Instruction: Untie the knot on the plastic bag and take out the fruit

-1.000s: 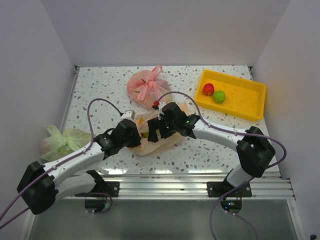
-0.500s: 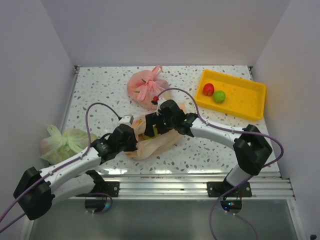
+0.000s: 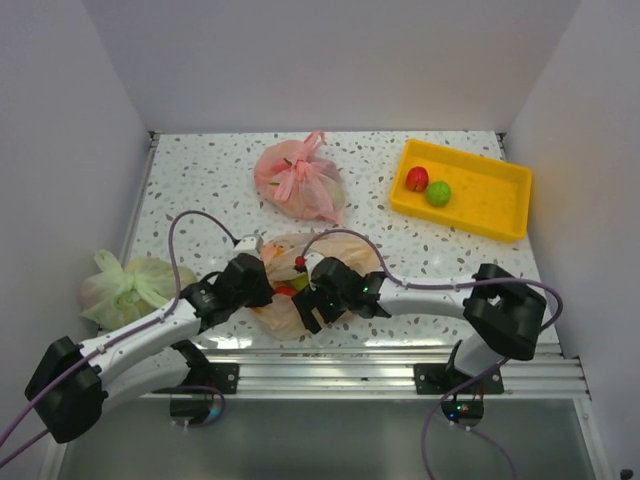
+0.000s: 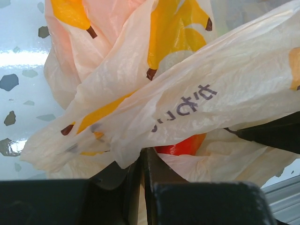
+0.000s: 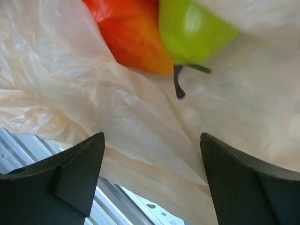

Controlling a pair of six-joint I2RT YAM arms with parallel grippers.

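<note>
Your left arm (image 3: pixel 135 335) and right arm (image 3: pixel 422 297), in the lower frame, have white links and bulky black joints. A purple cable (image 3: pixel 171 245) runs along each. The left gripper (image 4: pixel 142 159) and right gripper (image 5: pixel 150 159) are black.

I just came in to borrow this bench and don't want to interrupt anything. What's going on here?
Two robot arms are working on the peach-orange plastic bag. The left gripper is shut on a fold of its film, while the right gripper hangs open over the bag, where a red fruit and a green fruit show. A red apple and a green apple already lie in the yellow tray.
</note>
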